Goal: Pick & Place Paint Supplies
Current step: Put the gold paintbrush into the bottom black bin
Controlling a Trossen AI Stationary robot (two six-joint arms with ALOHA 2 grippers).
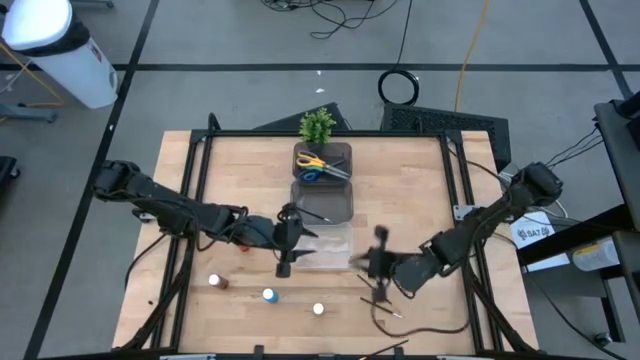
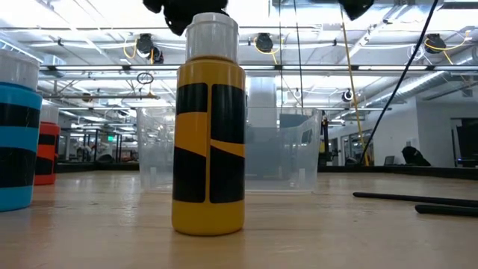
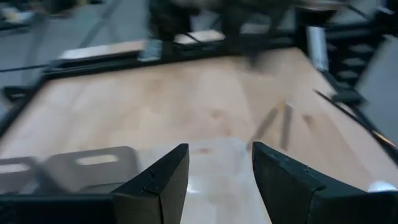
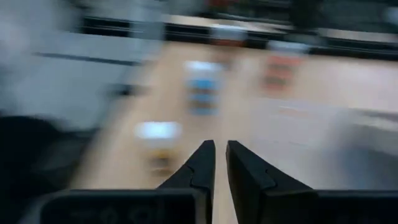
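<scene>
Now, in the high view, the left gripper [image 1: 285, 262] is seen just left of centre, hung at the near edge of the clear bin [image 1: 327, 246]. Its fingers [image 3: 163, 180] are spread apart in the left wrist view, with nothing between them and the bin's floor showing through the gap; it is judged to be parked for a drop or a fresh reach.

Right of centre, the right gripper [image 1: 379, 285] is blurred, above bare wood. Its fingers [image 4: 203, 165] are nearly pressed together, only a thin slit left, and nothing is seen pinched in them. Just below it, thin dark paintbrushes [image 1: 385, 312] lie loose on the table, so a brush pickup is judged to be the step in hand.

Along the lower part of the table [image 1: 420, 180], three small bottles stand upright and apart: a brown one [image 1: 215, 283], a blue one [image 1: 269, 295] and a pale one [image 1: 318, 309]. From table height the pale one is shown as a yellow bottle [image 2: 208, 134] with black blocks and a white cap.

At upper centre, scissors [image 1: 320, 166] with yellow and blue handles are already laid in the dark bin [image 1: 300, 153], beside the potted plant [image 1: 317, 124]. A second dark bin [image 1: 322, 201] sits between that and the clear one.
</scene>
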